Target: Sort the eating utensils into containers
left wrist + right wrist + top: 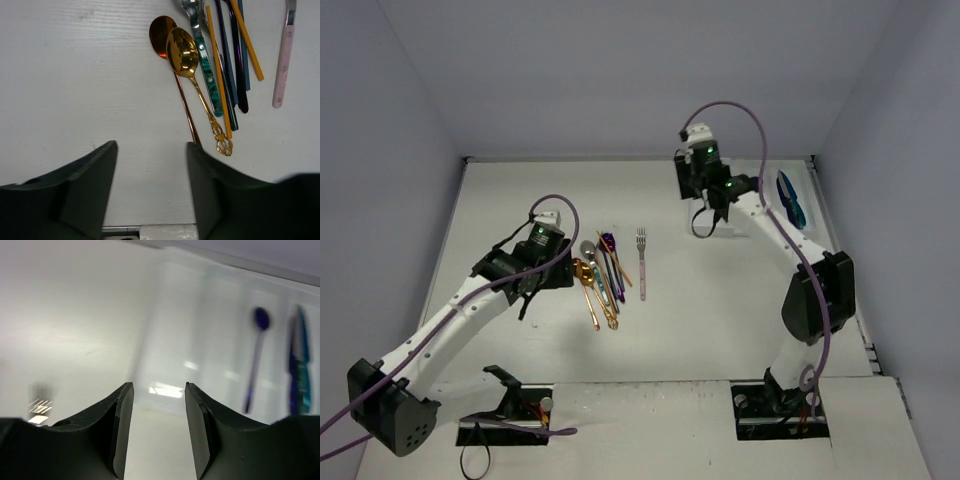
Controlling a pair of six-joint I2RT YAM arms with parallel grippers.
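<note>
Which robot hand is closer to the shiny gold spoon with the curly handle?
Left. The left gripper hovers right next to the shiny gold metal spoon. The right gripper is far off, by the white plastic tray.

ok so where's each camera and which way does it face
Top external: above and behind, looking down on the left arm, right arm and white table.
Left wrist: looks down past the open left gripper at an ornate gold metal spoon.
Right wrist: looks past the open right gripper at a white plastic tray holding a blue spoon.
Shared: top and left wrist both show that spoon.
</note>
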